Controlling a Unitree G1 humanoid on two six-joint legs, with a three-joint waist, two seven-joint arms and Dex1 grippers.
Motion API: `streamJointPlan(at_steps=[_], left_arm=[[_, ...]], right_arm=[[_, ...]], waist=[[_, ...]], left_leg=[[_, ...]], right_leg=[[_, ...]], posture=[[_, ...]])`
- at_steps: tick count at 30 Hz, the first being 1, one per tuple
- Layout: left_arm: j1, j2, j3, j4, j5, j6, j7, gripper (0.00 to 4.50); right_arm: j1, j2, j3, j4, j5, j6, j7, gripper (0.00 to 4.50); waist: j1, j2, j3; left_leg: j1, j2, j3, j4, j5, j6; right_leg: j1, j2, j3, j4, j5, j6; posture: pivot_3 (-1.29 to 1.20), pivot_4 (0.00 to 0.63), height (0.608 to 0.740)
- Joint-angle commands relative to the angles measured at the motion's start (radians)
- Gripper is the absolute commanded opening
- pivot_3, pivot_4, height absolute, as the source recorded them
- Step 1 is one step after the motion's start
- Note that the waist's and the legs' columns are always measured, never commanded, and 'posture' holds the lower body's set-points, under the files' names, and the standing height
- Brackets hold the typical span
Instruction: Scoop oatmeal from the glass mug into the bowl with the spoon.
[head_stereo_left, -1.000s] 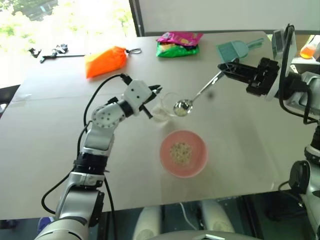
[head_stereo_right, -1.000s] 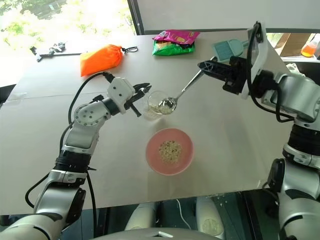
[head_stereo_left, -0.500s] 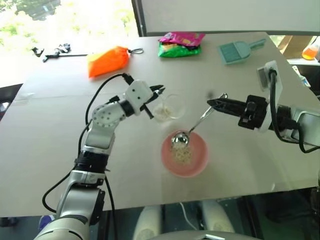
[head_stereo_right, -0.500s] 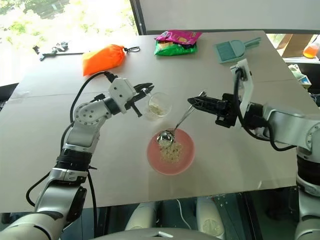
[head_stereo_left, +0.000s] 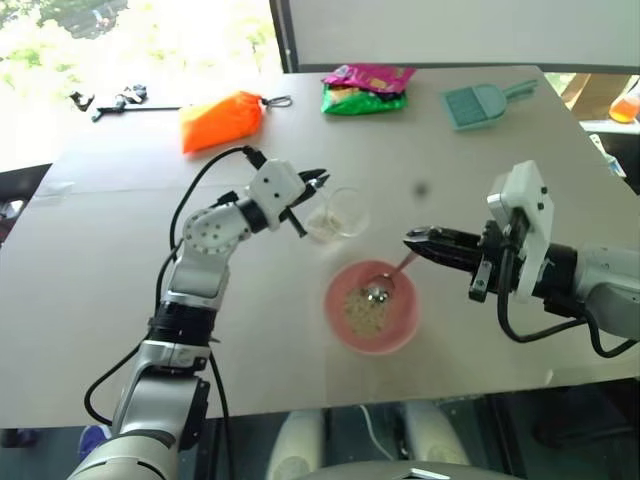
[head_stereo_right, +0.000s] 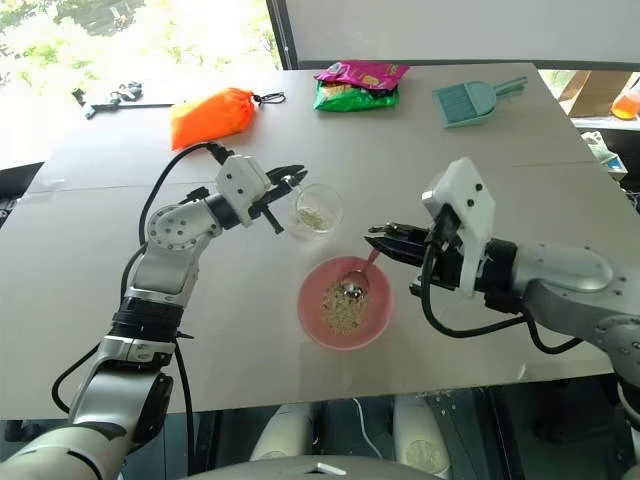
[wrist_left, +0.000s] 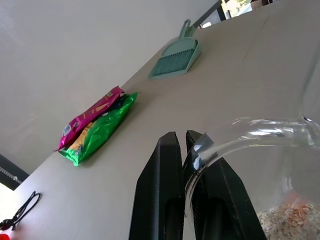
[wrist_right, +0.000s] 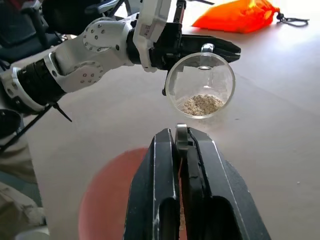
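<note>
Head views: the left hand (head_stereo_right: 291, 181) is seen clenched on the handle of the glass mug (head_stereo_right: 317, 209), which is held above the surface (head_stereo_right: 120, 300) near the centre, with a little oatmeal (head_stereo_right: 313, 216) in its bottom. The right hand (head_stereo_right: 378, 240) is seen clenched on the handle of the spoon (head_stereo_right: 355, 283), whose oval end is lowered into the pink bowl (head_stereo_right: 344, 302). The bowl stands nearer than the mug and slightly to its right, and a heap of flakes is seen in it. At the far edge are noted an orange pouch (head_stereo_right: 208, 116) on the left, a green and pink packet (head_stereo_right: 355, 85) in the middle, and a teal scoop (head_stereo_right: 470, 101) on the right.

Left wrist view: the mug handle is seen pinched between the two black fingers (wrist_left: 160, 195), both outside the glass. Flakes are visible low in the mug. The packet and the scoop are seen beyond.

Right wrist view: the spoon handle is seen gripped between the fingers (wrist_right: 157, 200). The bowl lies below them; the mug and the left hand are seen farther off, with the orange pouch beyond.
</note>
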Motion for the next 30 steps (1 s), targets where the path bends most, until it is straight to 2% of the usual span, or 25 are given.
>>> streamJointPlan(at_steps=[1,2,4,6,9,11,22,28,30], left_arm=[[-0.006,0.001,0.030,-0.054,-0.025,-0.010,0.022,0.05],[-0.005,-0.001,0.033,-0.057,-0.026,-0.004,0.027,0.05],[-0.001,-0.005,0.037,-0.061,-0.029,0.006,0.038,0.05],[0.005,-0.008,0.038,-0.070,-0.029,0.012,0.047,0.05],[0.021,-0.017,0.045,-0.102,-0.035,0.031,0.067,0.05],[0.034,-0.026,0.054,-0.129,-0.045,0.054,0.085,0.05],[0.072,-0.072,0.087,-0.299,-0.080,0.254,0.208,0.05],[0.097,-0.125,0.094,-0.375,-0.098,0.351,0.283,0.05],[0.102,-0.141,0.090,-0.383,-0.092,0.368,0.302,0.05]], right_arm=[[0.062,0.019,-0.063,-0.045,-0.041,-0.119,0.111,0.00],[0.079,0.035,-0.089,-0.032,0.003,-0.133,0.115,0.00],[0.053,0.067,-0.139,0.069,0.245,-0.159,-0.029,0.00],[-0.011,0.087,-0.153,0.148,0.382,-0.192,-0.159,0.00],[-0.108,0.109,-0.142,0.227,0.465,-0.226,-0.285,0.00],[-0.152,0.118,-0.126,0.261,0.468,-0.225,-0.319,0.00],[-0.300,0.242,0.026,0.343,0.267,-0.199,-0.318,0.00],[-0.376,0.319,0.242,0.371,-0.129,-0.215,-0.204,0.00],[-0.387,0.363,0.284,0.414,-0.194,-0.224,-0.145,0.00]], waist=[[0.002,0.000,0.000],[0.001,0.000,0.000],[0.000,-0.001,0.000],[-0.003,-0.002,0.001],[-0.002,-0.002,0.001],[-0.001,-0.002,0.001],[-0.004,-0.002,0.001],[-0.008,-0.002,0.001],[-0.009,-0.002,0.001]], left_leg=[[0.000,0.000,0.000,0.000,0.000,0.000],[0.000,0.000,0.000,0.000,0.000,0.000],[0.000,0.000,0.000,0.000,0.000,0.000],[0.001,0.000,0.000,0.002,0.000,0.000],[0.002,0.000,0.000,0.003,0.000,0.000],[0.002,0.000,-0.001,0.002,0.000,0.000],[0.001,0.000,-0.001,0.001,0.002,-0.004],[0.001,0.000,-0.001,0.001,0.002,-0.004],[0.001,0.000,-0.001,0.001,0.002,-0.004]], right_leg=[[0.000,0.000,0.000,0.000,0.000,0.000],[0.000,0.000,0.000,0.000,0.000,0.000],[0.001,0.000,-0.001,0.000,0.000,0.000],[0.002,0.000,0.000,0.001,0.000,0.000],[0.003,0.000,0.000,0.001,0.000,0.000],[0.003,0.000,0.000,0.001,0.000,0.000],[0.002,0.000,-0.001,0.000,0.000,0.000],[0.001,0.000,0.000,0.001,0.000,0.000],[0.001,0.000,0.000,0.001,0.000,0.000]], posture=[[0.00,0.150,0.740],[0.00,0.150,0.740],[0.00,0.150,0.740],[0.00,0.150,0.740],[0.00,0.150,0.740],[0.00,0.150,0.740],[0.00,0.150,0.740],[0.00,0.150,0.740],[0.00,0.150,0.740]])
